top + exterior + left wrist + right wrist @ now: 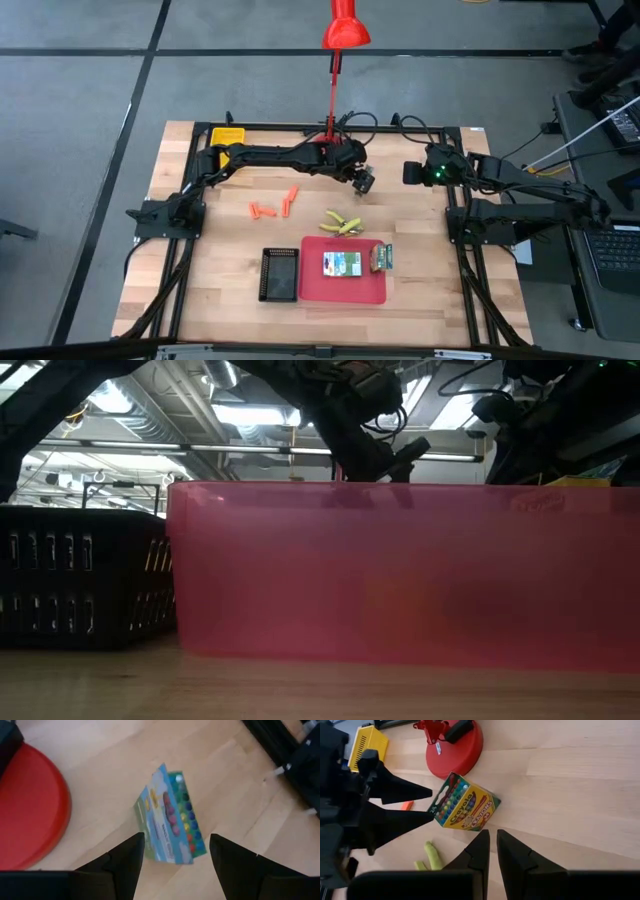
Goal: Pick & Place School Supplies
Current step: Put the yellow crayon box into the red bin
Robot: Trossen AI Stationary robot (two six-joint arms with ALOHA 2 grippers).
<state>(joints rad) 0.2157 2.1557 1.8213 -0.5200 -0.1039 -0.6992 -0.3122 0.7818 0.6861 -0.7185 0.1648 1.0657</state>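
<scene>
From above, the left gripper (364,180) hangs over the back middle of the wooden desk (200,270), just beside the red desk lamp's base (328,138). The crayon box it aims at is hidden beneath it here. A white, blue and green printed pack and a smaller crayon box lie on the flat red tray (315,280) near the front edge. The right gripper (412,172) waits nearby toward the right edge, farther from the box.

At desk level, the translucent red tray wall (400,570) blocks nearly everything; the box cannot be seen.

In the left wrist view, the closed printed cardboard crayon box (169,819) lies on the desk straight ahead of the spread, empty fingers (125,862), its long axis running slanted away from them, roughly in line with the gap.

The right wrist view shows the same box (465,807) beyond the tips of the left arm's splayed fingers (405,790), both still clear of it; this arm's own fingers (480,852) sit pressed together, holding nothing.
</scene>
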